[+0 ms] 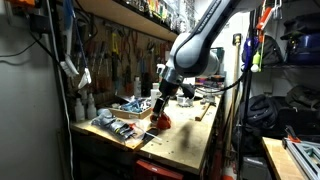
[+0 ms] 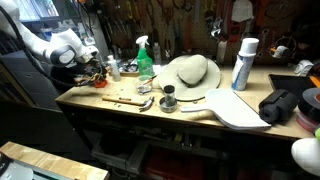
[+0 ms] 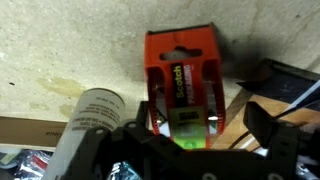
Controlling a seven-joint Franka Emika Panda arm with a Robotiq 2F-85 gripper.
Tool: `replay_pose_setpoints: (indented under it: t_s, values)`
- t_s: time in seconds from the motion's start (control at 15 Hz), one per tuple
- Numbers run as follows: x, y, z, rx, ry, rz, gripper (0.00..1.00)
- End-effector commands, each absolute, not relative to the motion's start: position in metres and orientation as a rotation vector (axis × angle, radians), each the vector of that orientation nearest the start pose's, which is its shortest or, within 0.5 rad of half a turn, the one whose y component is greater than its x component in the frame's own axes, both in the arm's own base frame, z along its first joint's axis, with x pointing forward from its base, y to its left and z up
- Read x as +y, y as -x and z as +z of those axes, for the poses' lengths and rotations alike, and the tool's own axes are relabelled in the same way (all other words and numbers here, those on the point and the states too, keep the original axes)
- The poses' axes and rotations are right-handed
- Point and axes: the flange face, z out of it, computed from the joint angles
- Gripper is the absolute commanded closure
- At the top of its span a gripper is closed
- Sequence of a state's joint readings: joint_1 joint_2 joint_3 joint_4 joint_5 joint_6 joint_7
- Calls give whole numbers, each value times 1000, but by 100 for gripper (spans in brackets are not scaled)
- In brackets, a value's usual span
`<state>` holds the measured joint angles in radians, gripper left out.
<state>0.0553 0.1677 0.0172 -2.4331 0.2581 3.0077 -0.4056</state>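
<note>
End effector (image 3: 185, 145) is spread wide, holding nothing; its fingers (image 3: 272, 135) straddle the red tape dispenser (image 3: 183, 85) with a gap on both sides, no contact that I can see; the dispenser lies flat on the bench (image 3: 60, 40), its long axis running 12 to 6 in the wrist view.

Tight spots in the wrist view: a white-labelled can (image 3: 95, 112) just beside the dispenser at 8 o'clock, close to your left finger; a dark block (image 3: 290, 75) at 2 o'clock, near but apart; bare bench from 10 to 12 o'clock.

In an exterior view the end effector (image 1: 160, 108) hangs right over the dispenser (image 1: 161, 121); a cluttered tool tray (image 1: 118, 126) sits near at 9 o'clock, by the bench edge; open bench (image 1: 188, 142) from 3 to 5 o'clock, well clear of the front edge.

In an exterior view the green spray bottle (image 2: 145, 58) and the hat (image 2: 190, 72) stand well apart from the arm.
</note>
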Motion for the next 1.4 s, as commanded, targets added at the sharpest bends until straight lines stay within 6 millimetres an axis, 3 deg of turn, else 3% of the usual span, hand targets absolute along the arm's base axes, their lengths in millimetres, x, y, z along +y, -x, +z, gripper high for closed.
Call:
replay_pose_setpoints:
  t_s: [0.0,0.2,0.33,0.47,0.67,0.73,0.87,1.0,1.07,1.13,1.2,1.33]
  values:
    - [15,-531,268,-365,3052,-638,34]
    - [6,-534,272,-360,3071,-634,58]
    - [1,-532,280,-347,3079,-622,60]
    - [-14,-518,299,-335,3124,-499,60]
    - [-34,-490,337,-364,3138,-311,60]
    - [-47,-490,363,-305,3152,-319,60]
    - [-80,-488,406,-113,3187,-523,60]
    - [-109,-487,436,63,3165,-627,60]
    - [-92,-498,418,-68,3171,-587,35]
    - [-105,-494,433,-9,3168,-631,35]
    - [-113,-490,440,20,3166,-649,60]
    - [-126,-507,423,22,3275,-673,60]
